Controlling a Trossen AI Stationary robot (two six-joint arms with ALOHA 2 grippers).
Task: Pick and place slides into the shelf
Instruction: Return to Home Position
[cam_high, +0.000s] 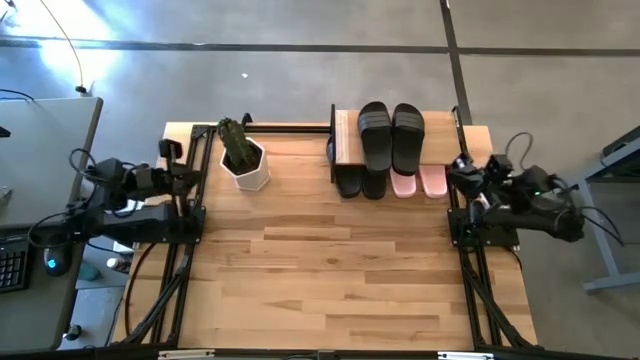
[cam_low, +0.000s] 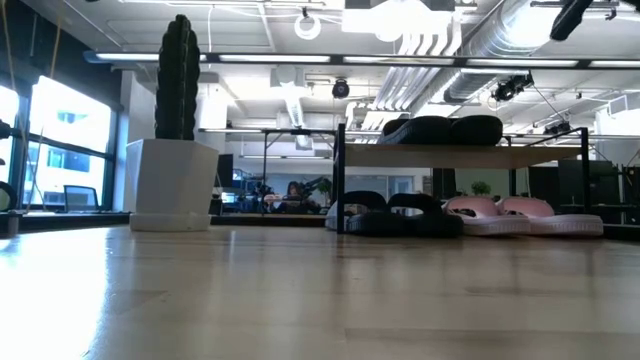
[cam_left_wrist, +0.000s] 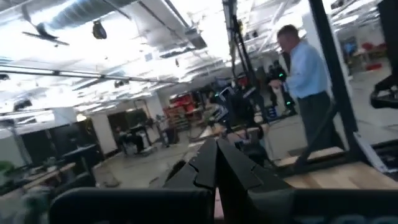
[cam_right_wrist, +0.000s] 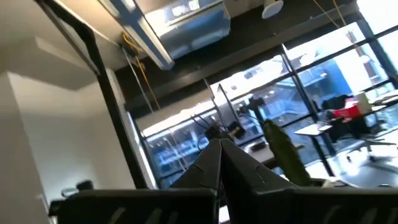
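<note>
High view: the shelf (cam_high: 345, 140) stands at the far edge of the surface (cam_high: 330, 270), right of centre. Two black slides (cam_high: 391, 137) lie side by side on its top board. Under it, two more black ones poke out towards the near side, with two pink slides (cam_high: 418, 183) just to their right. That makes six, and no slide lies loose on the surface, so I judge the placing done. The left arm (cam_high: 140, 215) is folded at the left edge and the right arm (cam_high: 530, 205) at the right edge, neither reaching over the shelf. A white plant pot (cam_high: 250, 175) stands left of the shelf.

Low view: one black pair sits on the top board. On the lower level the other black pair is on the left and the pink pair on the right, all lying flat. Part of the right arm shows at the top right corner.

Left wrist view: the left hand (cam_left_wrist: 214, 167) has its fingers meeting at the tips with nothing between them. It faces the room, where a person (cam_left_wrist: 305, 68) stands.

Right wrist view: the right hand (cam_right_wrist: 219, 163) is likewise closed and empty, with the cactus (cam_right_wrist: 283, 152) beyond it.

What is left, as I read it, is only for the arms to settle at rest.
</note>
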